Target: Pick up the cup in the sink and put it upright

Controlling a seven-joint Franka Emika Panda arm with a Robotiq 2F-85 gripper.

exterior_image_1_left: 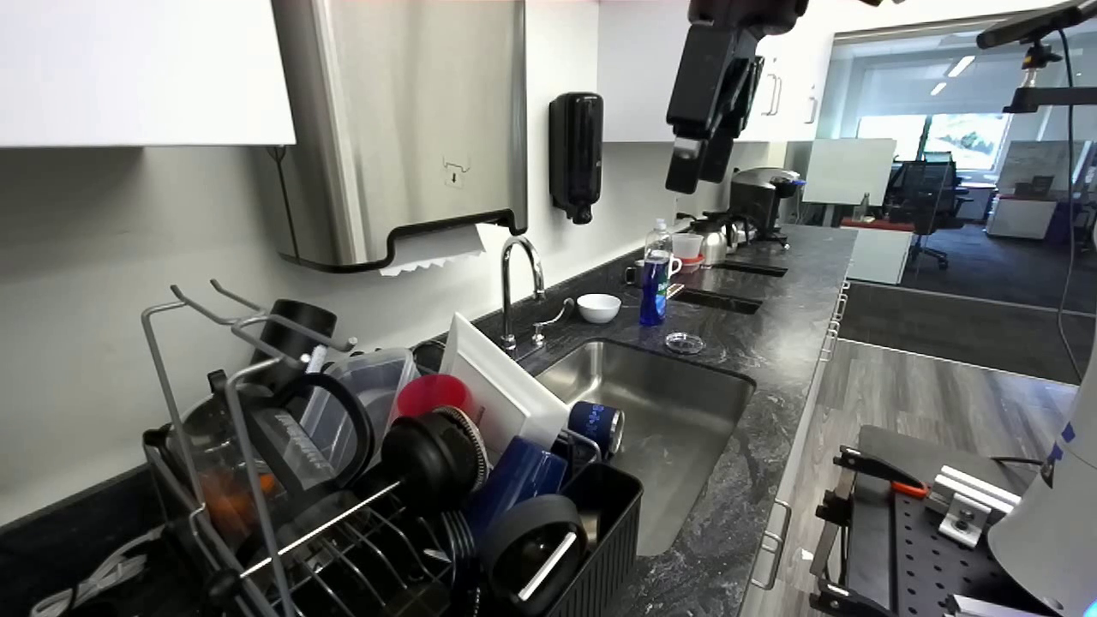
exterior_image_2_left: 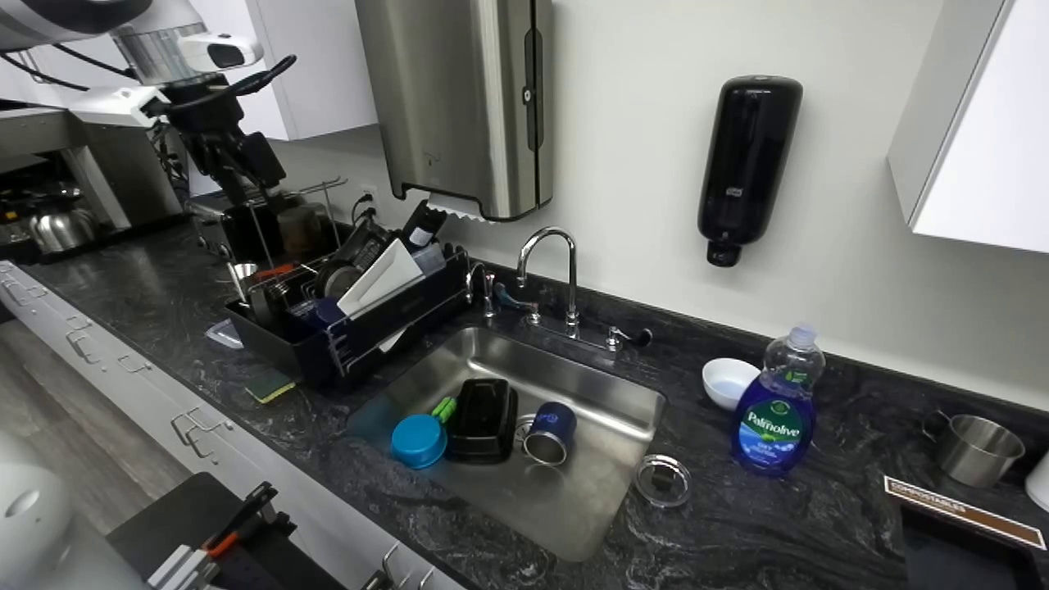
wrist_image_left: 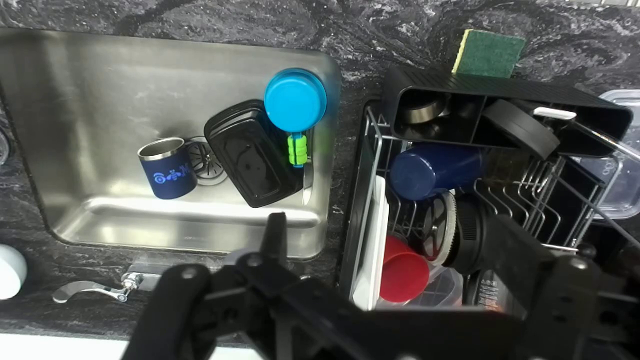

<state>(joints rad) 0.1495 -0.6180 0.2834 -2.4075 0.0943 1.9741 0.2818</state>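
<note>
The cup is a dark blue mug with a steel rim and a light blue print. It lies on its side in the steel sink (wrist_image_left: 115, 95), beside the drain, its mouth towards the counter's front edge. The cup shows in the wrist view (wrist_image_left: 167, 172) and in both exterior views (exterior_image_1_left: 593, 422) (exterior_image_2_left: 554, 421). My gripper (wrist_image_left: 395, 225) is open and empty, its two black fingers wide apart in the wrist view. It is high above the counter, apart from the cup, and the dish rack shows between its fingers. It also shows in both exterior views (exterior_image_1_left: 696, 171) (exterior_image_2_left: 250, 176).
A black container (wrist_image_left: 255, 160) and a blue scoop with green handle (wrist_image_left: 295, 100) lie beside the cup. The full dish rack (exterior_image_2_left: 320, 360) adjoins the sink. Faucet (exterior_image_2_left: 565, 246), white bowl (exterior_image_2_left: 728, 381), soap bottle (exterior_image_2_left: 774, 418) and clear lid (exterior_image_2_left: 662, 481) stand around it.
</note>
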